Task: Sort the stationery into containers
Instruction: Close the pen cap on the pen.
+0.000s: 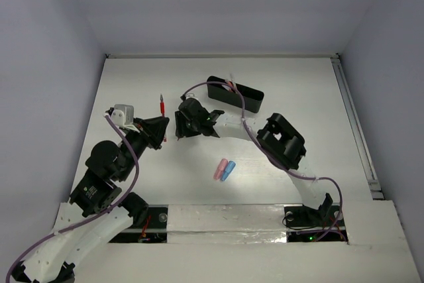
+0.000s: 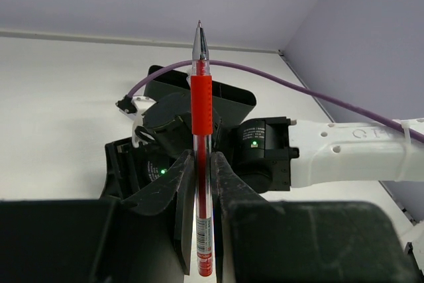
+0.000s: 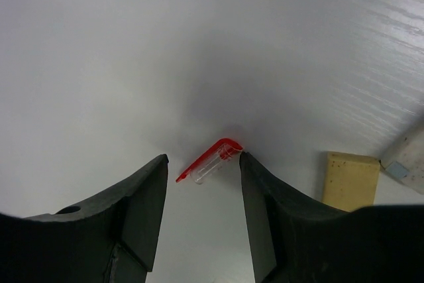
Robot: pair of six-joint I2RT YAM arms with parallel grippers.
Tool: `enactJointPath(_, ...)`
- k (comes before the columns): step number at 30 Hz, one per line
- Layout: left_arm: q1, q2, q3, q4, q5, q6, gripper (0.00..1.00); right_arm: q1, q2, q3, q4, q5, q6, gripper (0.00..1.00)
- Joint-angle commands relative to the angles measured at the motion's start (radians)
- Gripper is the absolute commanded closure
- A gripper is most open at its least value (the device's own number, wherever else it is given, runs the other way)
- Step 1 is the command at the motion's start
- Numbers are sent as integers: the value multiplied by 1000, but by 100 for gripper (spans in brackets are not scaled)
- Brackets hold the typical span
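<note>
My left gripper (image 1: 161,130) is shut on a red pen (image 1: 161,104) with its tip pointing away; the left wrist view shows the pen (image 2: 202,97) clamped upright between the fingers (image 2: 202,190). My right gripper (image 1: 180,122) is open, just right of the left one and low over the table. In the right wrist view a red and clear pen cap (image 3: 211,159) lies on the table between its fingertips (image 3: 202,167), touching the right one. The black tray (image 1: 236,95) stands behind, with a pink pen (image 1: 230,84) sticking out. Pink (image 1: 220,169) and blue (image 1: 228,171) capsules lie mid-table.
A tan eraser (image 3: 350,180) and a white eraser (image 3: 405,158) lie just right of the right gripper. The right arm's wrist (image 2: 265,154) and purple cable (image 2: 298,91) sit close in front of the left gripper, with the tray (image 2: 228,94) beyond.
</note>
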Motion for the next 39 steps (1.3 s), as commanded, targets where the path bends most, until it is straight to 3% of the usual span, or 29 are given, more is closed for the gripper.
enactJointPath(1,0,-24,-4,61,15,19,100,27,45,69,-88,49,-35,46)
enactJointPath(9,0,-47,-10,66,23,25,100,59,155,230,-234,136,-122,52)
enactJointPath(18,0,-57,-7,63,26,31,100,70,207,303,-345,207,-173,73)
enactJointPath(20,0,-60,-9,60,21,31,100,79,227,329,-372,216,-179,73)
enactJointPath(25,0,-60,-7,58,23,34,100,79,252,340,-409,267,-197,61)
enactJointPath(39,0,-60,-4,63,20,39,100,99,298,390,-520,328,-279,67)
